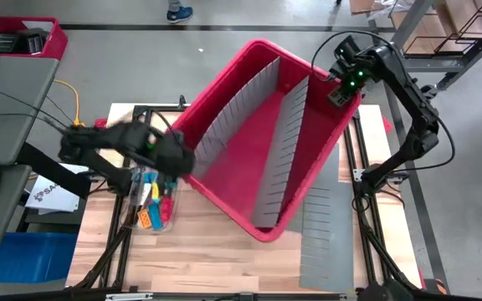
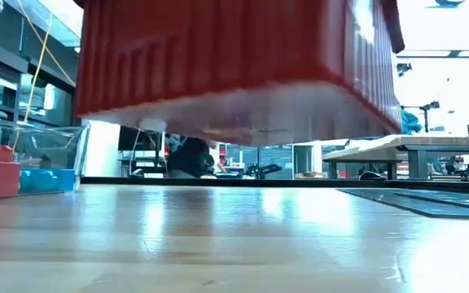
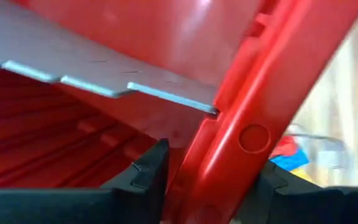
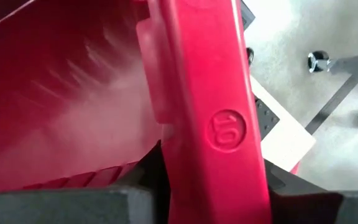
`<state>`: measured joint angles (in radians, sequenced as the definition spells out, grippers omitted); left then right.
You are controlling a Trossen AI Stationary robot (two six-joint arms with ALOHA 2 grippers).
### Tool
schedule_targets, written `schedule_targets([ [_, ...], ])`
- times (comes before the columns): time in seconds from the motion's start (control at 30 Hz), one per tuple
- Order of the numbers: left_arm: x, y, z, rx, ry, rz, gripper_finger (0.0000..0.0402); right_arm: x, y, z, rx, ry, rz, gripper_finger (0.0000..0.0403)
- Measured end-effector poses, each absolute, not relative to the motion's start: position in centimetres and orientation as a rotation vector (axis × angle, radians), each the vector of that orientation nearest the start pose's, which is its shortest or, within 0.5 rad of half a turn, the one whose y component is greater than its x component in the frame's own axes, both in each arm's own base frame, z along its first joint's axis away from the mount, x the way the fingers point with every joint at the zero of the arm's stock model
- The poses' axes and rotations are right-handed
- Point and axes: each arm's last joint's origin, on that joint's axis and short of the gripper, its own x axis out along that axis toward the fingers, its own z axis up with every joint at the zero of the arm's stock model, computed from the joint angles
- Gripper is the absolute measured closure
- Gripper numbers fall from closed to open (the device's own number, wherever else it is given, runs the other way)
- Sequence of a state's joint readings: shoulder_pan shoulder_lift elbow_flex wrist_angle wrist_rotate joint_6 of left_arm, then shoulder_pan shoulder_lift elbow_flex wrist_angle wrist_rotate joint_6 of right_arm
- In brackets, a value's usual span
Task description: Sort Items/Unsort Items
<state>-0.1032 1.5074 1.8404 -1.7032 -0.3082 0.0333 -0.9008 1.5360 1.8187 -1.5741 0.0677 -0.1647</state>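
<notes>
Bare wooden table fills the near part of the low view; above it hangs the underside of the large red bin, lifted clear of the wood, its top cut off by the frame edge. From overhead the bin sits skewed, grey dividers splitting it into long compartments; nothing can be seen lying in them.

Left gripper is at the bin's left rim, blurred in the overhead view. Its wrist view shows the two dark fingers either side of the red rim, clamped on it.

Right gripper is at the bin's far right corner. In its wrist view the rim, embossed with a "10", passes between the fingers, which grip it.

The items – blue, yellow, orange and red pieces – lie in a clear container on the table's left, just near of the left gripper and partly hidden under it; individual shapes are hard to make out. A smear of blue and red beyond the rim in the left wrist view is too blurred to identify
</notes>
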Motion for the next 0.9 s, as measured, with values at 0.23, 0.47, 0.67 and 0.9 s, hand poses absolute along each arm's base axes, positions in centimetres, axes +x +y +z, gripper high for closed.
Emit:
schedule_targets([
  [0.23,18.3,4.0,42.5,0.501,1.431,0.498,0.0245,15.6,-20.0,40.2,0.494,1.231,-0.752,0.0290],
  [0.47,17.0,8.3,39.5,0.505,1.673,0.536,0.0238,16.0,-19.9,40.1,0.618,1.169,-0.753,0.0322],
  [0.67,18.5,10.5,36.4,0.585,1.787,0.432,0.0237,16.0,-19.5,40.2,0.718,1.142,-0.789,0.0330],
  [0.9,22.3,16.0,35.1,0.293,1.248,0.940,0.0228,17.4,-18.7,40.4,0.907,1.023,-0.729,0.0338],
])
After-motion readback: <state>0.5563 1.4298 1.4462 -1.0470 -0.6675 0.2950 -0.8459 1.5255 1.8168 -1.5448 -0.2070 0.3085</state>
